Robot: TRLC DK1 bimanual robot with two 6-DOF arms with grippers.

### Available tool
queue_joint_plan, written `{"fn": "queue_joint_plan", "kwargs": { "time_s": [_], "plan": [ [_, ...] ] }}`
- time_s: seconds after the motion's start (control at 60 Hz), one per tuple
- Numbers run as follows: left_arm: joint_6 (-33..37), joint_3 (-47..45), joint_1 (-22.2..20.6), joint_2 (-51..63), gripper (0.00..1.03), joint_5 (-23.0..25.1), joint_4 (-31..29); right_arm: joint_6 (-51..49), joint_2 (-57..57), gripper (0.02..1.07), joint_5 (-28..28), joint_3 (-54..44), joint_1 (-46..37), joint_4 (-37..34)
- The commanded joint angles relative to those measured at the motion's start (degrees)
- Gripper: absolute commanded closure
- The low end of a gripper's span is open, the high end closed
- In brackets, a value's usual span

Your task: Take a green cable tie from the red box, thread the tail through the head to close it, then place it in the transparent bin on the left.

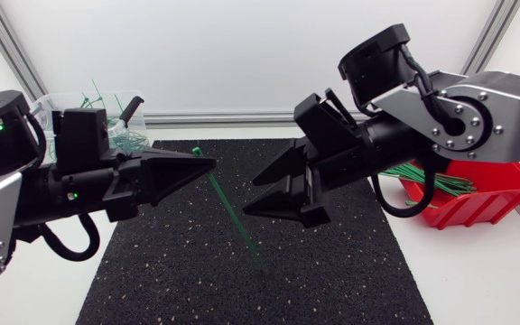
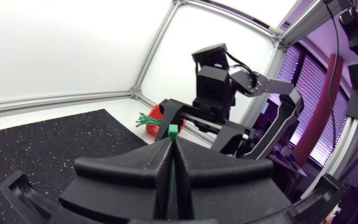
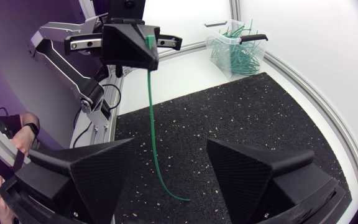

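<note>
Right end effector (image 1: 249, 195) agape near green cable tie (image 1: 235, 217) above mat (image 1: 332, 280)

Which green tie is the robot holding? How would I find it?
Look at the black speckled mat in the middle. Above it, the left matte black gripper pinches one long green plastic cable tie, tail hanging down. The other ties lie bunched in the red plastic box and the transparent bin.

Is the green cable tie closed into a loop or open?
Open. The cable tie hangs as one long strand from the shut left jaws, tail end loose, nowhere near its head.
</note>
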Motion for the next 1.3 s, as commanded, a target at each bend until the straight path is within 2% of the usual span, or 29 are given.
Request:
{"fn": "queue_joint_plan", "kwargs": {
  "time_s": [0.0, 0.167, 0.283, 0.667, 0.75, 1.083, 1.2, 1.283],
  "plan": [
    [2.06, -2.21, 0.74, -1.33, 1.00, 3.11, 1.21, 0.89, 1.90, 0.24, -2.51, 2.13, -0.54, -1.27],
    [2.68, -2.83, 0.82, -1.50, 1.00, 6.09, 1.56, 1.15, 4.18, 0.45, -5.32, 4.33, 0.25, -1.89],
    [2.68, -2.74, 0.82, -0.89, 1.00, 7.15, 2.09, 1.15, 4.97, 0.54, -6.64, 5.20, 1.65, -1.62],
    [1.97, -0.28, 0.65, 4.30, 1.00, 9.96, 2.00, 1.33, 4.80, 0.59, -7.26, 5.56, 4.20, -1.27],
    [1.71, 0.34, 0.47, 4.82, 1.00, 10.14, 2.09, 1.33, 4.45, 0.65, -7.96, 5.47, 4.20, -1.18],
    [0.66, 1.83, -0.76, 5.09, 1.00, 10.40, 2.18, 2.03, 5.41, 0.66, -8.13, 4.50, 4.38, 0.31],
    [0.04, 1.92, -1.11, 5.00, 1.00, 10.40, 2.26, 2.12, 5.41, 0.80, -8.31, 4.50, 4.38, 0.40],
    [-0.40, 2.10, -1.11, 4.82, 1.00, 10.40, 2.26, 2.21, 5.41, 0.86, -9.28, 4.24, 4.38, 0.57]
  ]
}}
